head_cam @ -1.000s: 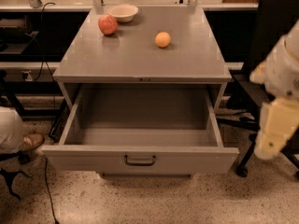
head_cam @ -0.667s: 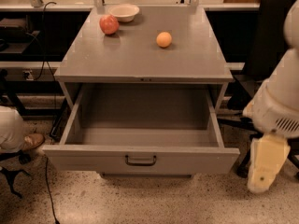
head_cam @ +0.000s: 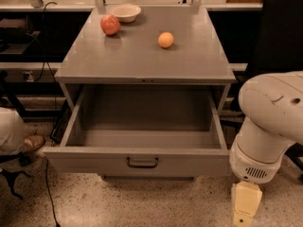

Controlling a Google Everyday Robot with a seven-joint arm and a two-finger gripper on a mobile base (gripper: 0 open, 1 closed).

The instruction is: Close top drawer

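So the top drawer [head_cam: 94,163] is pulled way out toward the front of the grey table [head_cam: 142,60], and you can see right down onto its grey bottom and side walls. Its flat front faces the room with the dark bar handle [head_cam: 142,162] dead centre. The robot's big white arm [head_cam: 272,117] is off to the right of the drawer, near its front right corner but not touching it as far as I can see. Below the rounded white joint a cream-coloured end piece [head_cam: 246,203] hangs down low over the speckled floor [head_cam: 142,205], and that's where the jaws are, to the right of and below the drawer front. Honestly can't tell if the jaws are clenched or released. Up on the table top there's a red apple [head_cam: 110,24] at the back left, touching or just beside a pale bowl [head_cam: 125,12] behind it, and an orange [head_cam: 165,39] on its own nearer the middle. A black chair [head_cam: 279,32] stands behind the arm on the right, and someone's brown shoe [head_cam: 32,143] pokes in at the left by the floor.
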